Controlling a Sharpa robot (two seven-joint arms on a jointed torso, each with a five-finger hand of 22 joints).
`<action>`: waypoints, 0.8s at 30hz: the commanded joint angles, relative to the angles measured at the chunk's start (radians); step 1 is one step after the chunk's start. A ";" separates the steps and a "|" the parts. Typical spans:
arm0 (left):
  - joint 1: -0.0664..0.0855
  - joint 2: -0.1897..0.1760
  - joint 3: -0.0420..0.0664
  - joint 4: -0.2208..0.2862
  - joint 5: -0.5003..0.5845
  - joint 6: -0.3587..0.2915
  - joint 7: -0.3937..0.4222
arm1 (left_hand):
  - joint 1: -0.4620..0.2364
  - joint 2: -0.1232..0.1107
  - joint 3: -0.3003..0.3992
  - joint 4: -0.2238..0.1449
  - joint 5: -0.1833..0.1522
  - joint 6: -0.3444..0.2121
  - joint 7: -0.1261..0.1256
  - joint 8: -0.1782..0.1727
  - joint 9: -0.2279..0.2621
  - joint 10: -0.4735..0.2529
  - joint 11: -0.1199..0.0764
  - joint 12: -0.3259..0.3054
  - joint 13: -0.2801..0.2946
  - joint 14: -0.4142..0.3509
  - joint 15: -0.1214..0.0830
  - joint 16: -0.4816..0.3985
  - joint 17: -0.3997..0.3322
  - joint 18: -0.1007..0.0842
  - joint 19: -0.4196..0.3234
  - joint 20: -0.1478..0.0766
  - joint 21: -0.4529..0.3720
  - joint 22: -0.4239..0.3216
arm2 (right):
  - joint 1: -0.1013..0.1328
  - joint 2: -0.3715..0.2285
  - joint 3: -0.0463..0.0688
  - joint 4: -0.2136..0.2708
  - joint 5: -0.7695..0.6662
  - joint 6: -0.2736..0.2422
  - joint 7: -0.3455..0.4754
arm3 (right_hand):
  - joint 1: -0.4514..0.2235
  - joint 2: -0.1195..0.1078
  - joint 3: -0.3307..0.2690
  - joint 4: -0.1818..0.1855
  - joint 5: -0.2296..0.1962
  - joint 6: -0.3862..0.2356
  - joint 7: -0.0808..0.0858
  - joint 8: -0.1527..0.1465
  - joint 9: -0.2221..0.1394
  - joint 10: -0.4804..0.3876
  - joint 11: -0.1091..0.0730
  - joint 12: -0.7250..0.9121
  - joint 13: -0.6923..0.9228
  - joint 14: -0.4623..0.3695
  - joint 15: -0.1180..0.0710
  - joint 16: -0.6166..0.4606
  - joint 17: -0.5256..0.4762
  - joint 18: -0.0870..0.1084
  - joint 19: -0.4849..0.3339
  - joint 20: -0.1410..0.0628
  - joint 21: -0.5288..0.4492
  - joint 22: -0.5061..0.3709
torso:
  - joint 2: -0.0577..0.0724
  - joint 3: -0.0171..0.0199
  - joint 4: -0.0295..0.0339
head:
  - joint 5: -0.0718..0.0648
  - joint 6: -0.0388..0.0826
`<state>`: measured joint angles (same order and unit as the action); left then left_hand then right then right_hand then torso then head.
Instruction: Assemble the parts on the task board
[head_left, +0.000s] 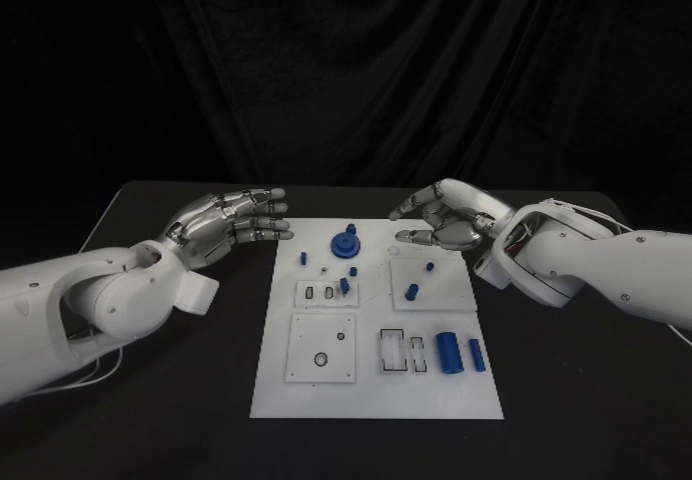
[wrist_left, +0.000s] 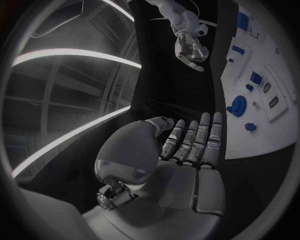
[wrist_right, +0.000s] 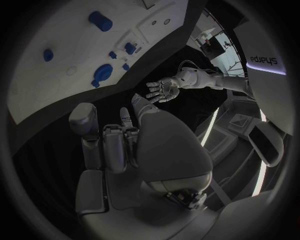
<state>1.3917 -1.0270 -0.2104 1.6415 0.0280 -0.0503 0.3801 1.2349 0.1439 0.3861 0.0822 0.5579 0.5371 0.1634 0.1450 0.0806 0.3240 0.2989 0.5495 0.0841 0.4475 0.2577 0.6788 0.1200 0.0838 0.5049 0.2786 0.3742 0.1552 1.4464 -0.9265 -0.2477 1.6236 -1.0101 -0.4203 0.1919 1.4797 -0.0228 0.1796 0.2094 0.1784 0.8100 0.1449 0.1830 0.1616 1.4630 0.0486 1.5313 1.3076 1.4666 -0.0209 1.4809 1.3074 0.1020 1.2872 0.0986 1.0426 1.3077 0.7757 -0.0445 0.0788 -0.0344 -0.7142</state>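
From the head view you see the whole white task board (head_left: 378, 330) in the middle of the frame on the black table (head_left: 577, 400). Small blue parts lie on it: a round gear piece (head_left: 345, 245) near the top, two blue cylinders (head_left: 462, 353) at the lower right.

Your left hand (head_left: 228, 225) hovers at the upper left, just off the board's edge. Its fingers are spread apart and it holds nothing. The left wrist view shows that palm (wrist_left: 187, 150) bare.

Your right hand (head_left: 450, 218) hovers above the board's top right corner. Its fingers curl loosely with nothing in them. The right wrist view shows its fingers (wrist_right: 112, 145) touching nothing.
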 joint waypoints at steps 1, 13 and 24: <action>0.022 0.024 0.000 -0.019 -0.138 -0.038 -0.182 | -0.009 -0.005 0.007 0.003 -0.005 0.037 0.069 0.015 0.005 0.028 -0.005 0.029 0.005 0.014 -0.009 0.042 0.008 0.016 0.027 -0.004 0.031 0.016 | -0.021 -0.013 0.000 -0.016 0.111 -0.015 0.055 | 0.011 0.001 0.002 -0.003 0.008 0.009 -0.002 0.004 0.000 0.025 0.003 0.004 0.192 0.039 0.010 0.006 0.121 0.005 0.009 -0.001 0.006 0.123 | -0.039 0.0116 -0.0063 | 0.008 -0.009; 0.070 0.127 0.000 -0.090 -0.463 0.044 -0.439 | 0.022 -0.052 -0.035 0.130 -0.162 0.169 0.082 0.040 0.006 0.154 -0.067 0.150 -0.003 0.178 -0.077 0.315 0.055 0.050 0.105 -0.036 0.263 0.146 | -0.093 -0.033 -0.001 -0.077 0.129 -0.077 0.089 | 0.008 0.005 0.002 0.008 0.022 0.017 -0.002 0.012 -0.002 0.038 0.004 0.009 0.202 0.046 0.010 0.014 0.134 0.000 0.025 0.000 0.030 0.129 | -0.097 0.0275 -0.0211 | 0.045 -0.022; 0.087 0.175 0.000 -0.113 -0.807 0.068 -0.570 | 0.003 -0.069 -0.184 0.205 -0.393 0.274 0.035 0.052 0.006 0.433 -0.159 0.300 0.075 0.415 -0.168 0.548 0.155 0.099 0.190 -0.072 0.539 0.301 | -0.146 -0.037 -0.001 -0.106 0.150 -0.113 0.117 | 0.006 0.006 0.001 0.015 0.031 0.023 -0.003 0.018 -0.004 0.046 0.005 0.013 0.208 0.051 0.010 0.019 0.142 -0.003 0.036 0.000 0.047 0.133 | -0.151 0.0577 -0.0519 | 0.080 -0.065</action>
<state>1.4753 -0.8553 -0.2114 1.5313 -0.6145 -0.0092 -0.1243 1.2479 0.0734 0.2106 0.2869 0.1727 0.8044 0.1995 0.1915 0.0878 0.7420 0.1452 0.8374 0.1486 0.8492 0.0950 1.2162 0.2689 0.1707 0.6893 0.2091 0.8964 0.4464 1.3052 -0.9627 -0.2494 1.5194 -0.8789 -0.4922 0.2833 1.4831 -0.0194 0.1810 0.2194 0.2050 0.8274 0.1416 0.1947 0.1588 1.4630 0.0485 1.5389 1.3075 1.4644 -0.0188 1.4955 1.3073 0.1018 1.3184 0.0989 1.0871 1.3075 0.6438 0.0008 0.0362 0.0424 -0.7709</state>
